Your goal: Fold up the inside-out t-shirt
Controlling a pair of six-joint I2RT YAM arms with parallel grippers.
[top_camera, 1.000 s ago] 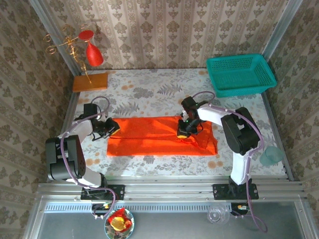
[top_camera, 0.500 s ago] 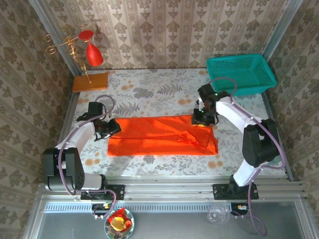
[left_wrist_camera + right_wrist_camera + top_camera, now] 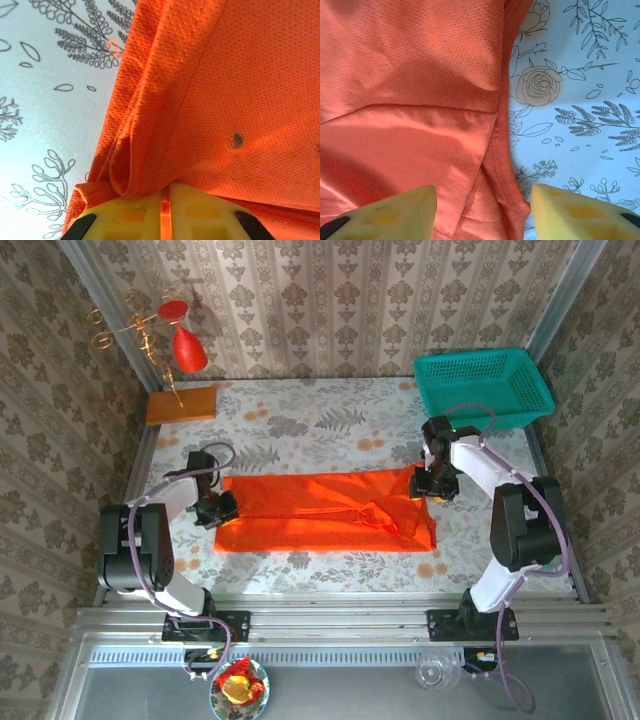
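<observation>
Pinching the t-shirt (image 3: pixel 225 90) edge — left hand (image 3: pixel 166 200).

t-shirt (image 3: pixel 320 512) on table (image 3: pixel 300 430), basket (image 3: pixel 483 388) behind (right)

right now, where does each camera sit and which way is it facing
top external: fixed high behind the robot, looking down on the table; left arm and right arm show, with left tool and right tool at either end of the t-shirt.
left wrist: on the left arm, looking past its shut yellow fingers pinching the t-shirt's edge.
right wrist: on the right arm, looking down between its open fingers at the t-shirt's edge.
shared: both wrist views show t-shirt edge on the floral table.
</observation>
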